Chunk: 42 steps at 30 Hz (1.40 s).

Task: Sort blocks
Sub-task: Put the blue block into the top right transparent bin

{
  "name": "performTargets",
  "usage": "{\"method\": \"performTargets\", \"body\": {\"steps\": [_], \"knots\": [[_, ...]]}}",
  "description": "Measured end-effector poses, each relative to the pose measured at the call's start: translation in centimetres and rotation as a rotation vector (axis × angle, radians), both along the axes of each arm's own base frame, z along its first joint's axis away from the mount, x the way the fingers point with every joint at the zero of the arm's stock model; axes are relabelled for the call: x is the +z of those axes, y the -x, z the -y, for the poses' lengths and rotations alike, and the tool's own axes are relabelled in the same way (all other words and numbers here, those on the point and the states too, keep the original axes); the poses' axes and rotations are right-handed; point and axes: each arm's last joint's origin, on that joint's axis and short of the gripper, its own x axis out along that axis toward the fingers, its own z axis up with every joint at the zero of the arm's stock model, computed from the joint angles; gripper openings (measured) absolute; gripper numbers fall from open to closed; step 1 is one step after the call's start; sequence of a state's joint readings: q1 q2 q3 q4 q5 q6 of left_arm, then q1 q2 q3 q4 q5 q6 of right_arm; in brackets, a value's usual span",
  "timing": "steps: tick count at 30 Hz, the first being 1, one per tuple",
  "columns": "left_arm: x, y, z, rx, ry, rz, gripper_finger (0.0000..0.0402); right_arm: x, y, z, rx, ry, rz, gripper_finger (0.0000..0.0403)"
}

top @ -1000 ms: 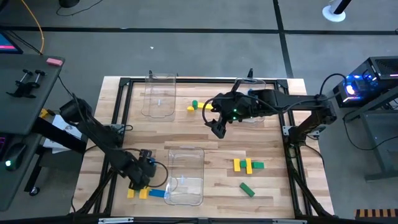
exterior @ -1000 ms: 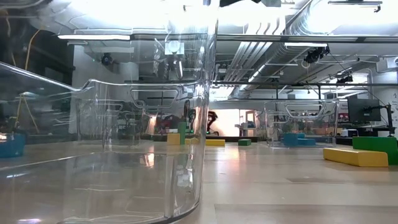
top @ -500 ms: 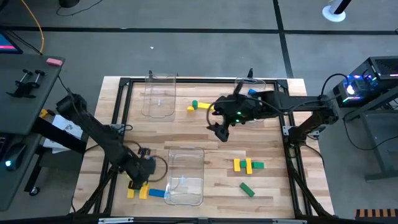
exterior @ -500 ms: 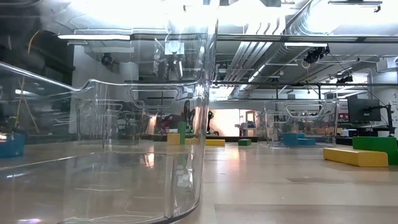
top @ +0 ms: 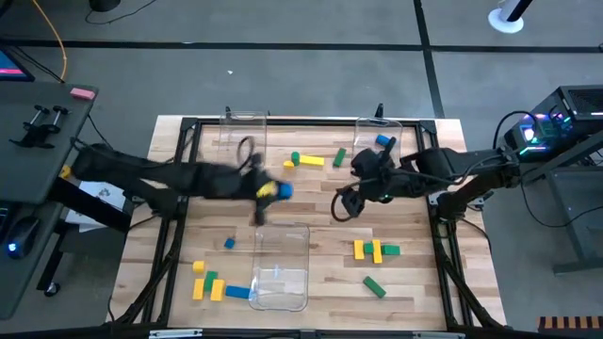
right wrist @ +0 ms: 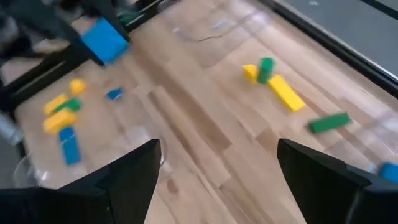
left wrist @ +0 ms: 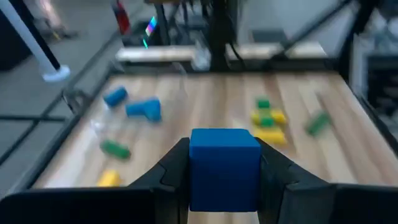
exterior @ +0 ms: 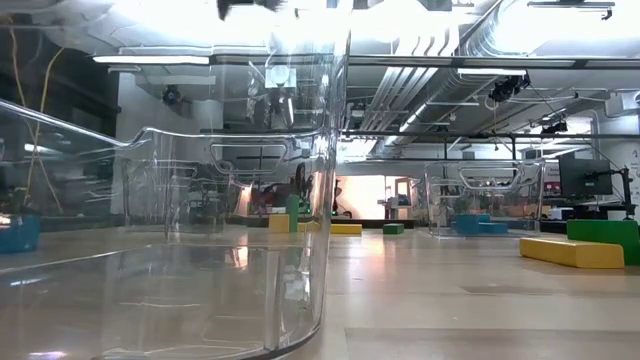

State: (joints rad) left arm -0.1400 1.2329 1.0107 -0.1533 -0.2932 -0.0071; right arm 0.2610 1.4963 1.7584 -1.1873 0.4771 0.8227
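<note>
A pale plank table (top: 311,212) in a black frame stands on a grey floor, with a desk at one side and lit electronics at the other; the low view looks through a clear bin (exterior: 250,200) to a workshop hung with ducts and strip lights. The left gripper (top: 268,191), blurred, hangs over the table's middle, clamped on a blue block (left wrist: 224,168). The right gripper (top: 345,205) hovers nearby, fingers spread wide and empty. Loose blocks lie scattered: a yellow-and-green cluster (top: 375,250) and a green bar (top: 375,287) on the right side, yellow, green and blue pieces (top: 215,285) at the near left corner beside the near bin (top: 281,266), a small blue one (top: 228,244) apart, and more (top: 306,160) between the two far bins. Blue pieces (top: 383,141) sit in the far right bin. The left arm is smeared, and the low view shows neither gripper.
</note>
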Motion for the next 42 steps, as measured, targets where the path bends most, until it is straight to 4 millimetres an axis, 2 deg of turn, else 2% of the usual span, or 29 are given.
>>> {"method": "performTargets", "body": {"steps": [5,8,12,17,20,23,28,31,33,36,38,42], "knots": [[-3.1,-6.8,-5.8,0.095,0.072,0.129,0.0093,0.3,0.0,-0.4,-0.109,0.035,0.079,0.0318],[-4.8,-10.6,-8.3,0.112,0.161,0.171,0.0093,0.9,-0.2,-0.5,-0.161,0.078,0.170,0.0318],[-6.7,-15.1,-10.0,0.105,0.208,0.181,0.0093,1.9,-0.5,-0.3,-0.241,0.149,0.295,0.0318],[-9.4,-19.9,-11.7,0.118,0.214,0.155,0.0093,2.9,-1.0,-0.2,-0.255,0.182,0.384,0.0318],[-10.4,-21.8,-12.2,0.123,0.216,0.159,0.0093,3.3,-1.3,-0.2,-0.245,0.181,0.414,0.0318],[-10.9,-22.7,-12.3,0.122,0.212,0.137,0.0131,3.3,-1.3,-0.2,-0.242,0.178,0.423,0.0318],[-9.7,-23.0,-12.0,0.072,0.084,0.089,0.0234,3.3,-1.3,-0.4,-0.218,0.198,0.409,0.0318],[-7.9,-22.4,-12.0,0.056,0.035,0.049,0.0276,3.4,-1.3,-0.4,-0.203,0.213,0.406,0.0318],[-6.1,-21.3,-12.1,0.059,0.035,0.014,0.0292,3.6,-1.4,-0.5,-0.194,0.223,0.414,0.0318],[-3.5,-18.2,-11.8,0.066,0.074,-0.156,0.0299,3.8,-1.5,-0.5,-0.181,0.244,0.427,0.0318],[-1.9,-15.4,-11.2,0.053,0.132,-0.303,0.0299,4.0,-1.6,-0.5,-0.171,0.269,0.431,0.0318],[0.3,-9.4,-8.0,0.043,0.245,-0.509,0.0294,4.3,-1.9,-0.1,-0.149,0.312,0.429,0.0318]]}}
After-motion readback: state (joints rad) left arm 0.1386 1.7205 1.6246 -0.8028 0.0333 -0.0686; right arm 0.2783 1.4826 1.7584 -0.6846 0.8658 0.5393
